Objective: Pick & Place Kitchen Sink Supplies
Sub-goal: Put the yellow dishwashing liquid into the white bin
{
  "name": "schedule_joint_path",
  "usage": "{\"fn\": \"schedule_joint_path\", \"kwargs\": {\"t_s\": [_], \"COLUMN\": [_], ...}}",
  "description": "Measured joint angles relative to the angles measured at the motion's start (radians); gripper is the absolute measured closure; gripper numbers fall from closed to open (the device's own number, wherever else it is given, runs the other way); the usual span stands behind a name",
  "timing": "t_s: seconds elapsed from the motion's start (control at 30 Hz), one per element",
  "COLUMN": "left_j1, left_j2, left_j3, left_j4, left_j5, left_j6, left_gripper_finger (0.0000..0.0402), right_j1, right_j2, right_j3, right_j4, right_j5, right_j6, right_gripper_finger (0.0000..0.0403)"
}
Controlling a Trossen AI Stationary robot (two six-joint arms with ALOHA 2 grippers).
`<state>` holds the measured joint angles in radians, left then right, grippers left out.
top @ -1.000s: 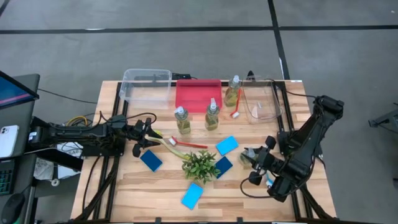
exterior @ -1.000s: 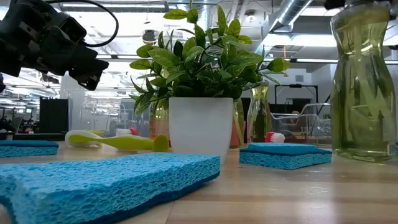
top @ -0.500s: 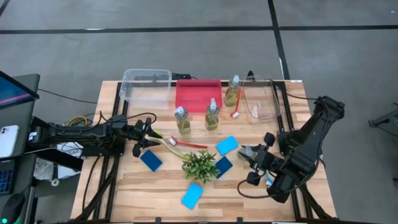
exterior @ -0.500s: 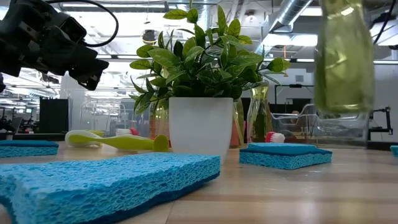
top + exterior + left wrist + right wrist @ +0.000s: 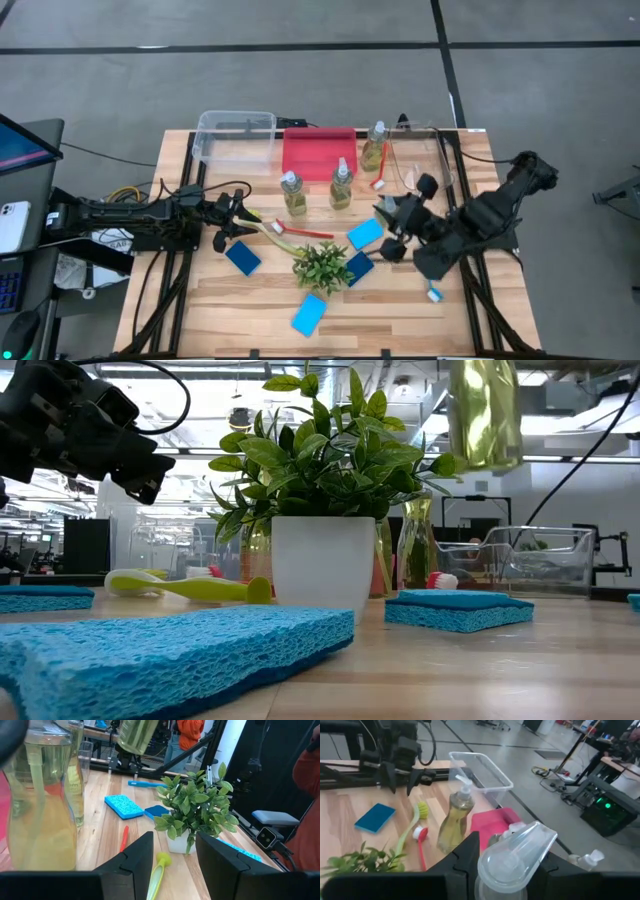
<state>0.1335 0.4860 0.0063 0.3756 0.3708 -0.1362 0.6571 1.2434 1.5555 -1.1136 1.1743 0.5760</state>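
Sponge (image 5: 170, 650), light blue, flat on the table (image 5: 250, 310) at the near edge. Just behind, small leafy plant (image 5: 322, 266), upright in a white pot. Beside the plant on the right arm's side, dark-blue sponge (image 5: 358, 267); on the left arm's side, well apart, another dark-blue sponge (image 5: 243, 258). Blue brush (image 5: 432, 293) lying near the table's right edge, below the right arm (image 5: 490, 210).

Farther back, second light-blue sponge (image 5: 365, 233), then yellow brush (image 5: 262, 226) and red brush (image 5: 305, 232), both lying flat, their heads close together.

At the same depth, left jaws parted and grasping nothing, hanging above the head end of the yellow brush, left arm (image 5: 130, 218) stretched in from the table's side. Right jaws clenched on the held bottle (image 5: 485, 410) of yellow-green liquid, up in the air off the table, just past the second light-blue sponge; pump top close before the right wrist camera.

Beyond, two standing bottles side by side, left bottle (image 5: 293, 195) and middle bottle (image 5: 341, 186). Behind these, back bottle (image 5: 374, 148), with a short red-headed brush (image 5: 378, 182) at its foot.

Along the far edge, clear bin (image 5: 236, 135), red bin (image 5: 320, 152), and second clear bin (image 5: 420, 165).
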Motion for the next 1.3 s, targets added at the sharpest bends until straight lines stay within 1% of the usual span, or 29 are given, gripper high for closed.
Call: {"fn": "schedule_joint_path", "kwargs": {"t_s": [0.1, 0.23, 0.5, 0.63, 0.8, 0.93, 1.3], "left_j1": [0.000, 0.000, 0.000, 0.000, 0.000, 0.000, 0.000], "left_j2": [0.000, 0.000, 0.000, 0.000, 0.000, 0.000, 0.001], "left_j3": [0.000, 0.000, 0.000, 0.000, 0.000, 0.000, 0.000], "left_j4": [0.000, 0.000, 0.000, 0.001, 0.001, 0.001, 0.007], "left_j5": [0.000, 0.000, 0.000, 0.000, 0.000, 0.000, 0.000], "left_j6": [0.000, 0.000, 0.000, 0.000, 0.000, 0.000, 0.000], "left_gripper_finger": [0.0252, 0.0252, 0.0252, 0.0252, 0.0252, 0.0252, 0.0252], "right_j1": [-0.050, -0.114, -0.242, -0.303, -0.385, -0.444, -0.561], "right_j2": [0.000, 0.000, 0.000, 0.000, 0.007, 0.020, 0.075], "right_j3": [0.042, 0.080, 0.125, 0.131, 0.132, 0.132, 0.132], "right_j4": [0.021, 0.096, 0.302, 0.400, 0.483, 0.544, 0.688], "right_j5": [-0.051, -0.122, -0.283, -0.383, -0.539, -0.643, -0.885], "right_j6": [-0.060, -0.166, -0.408, -0.489, -0.526, -0.530, -0.535], "right_gripper_finger": [0.0309, 0.0309, 0.0309, 0.0309, 0.0309, 0.0309, 0.0309]}}
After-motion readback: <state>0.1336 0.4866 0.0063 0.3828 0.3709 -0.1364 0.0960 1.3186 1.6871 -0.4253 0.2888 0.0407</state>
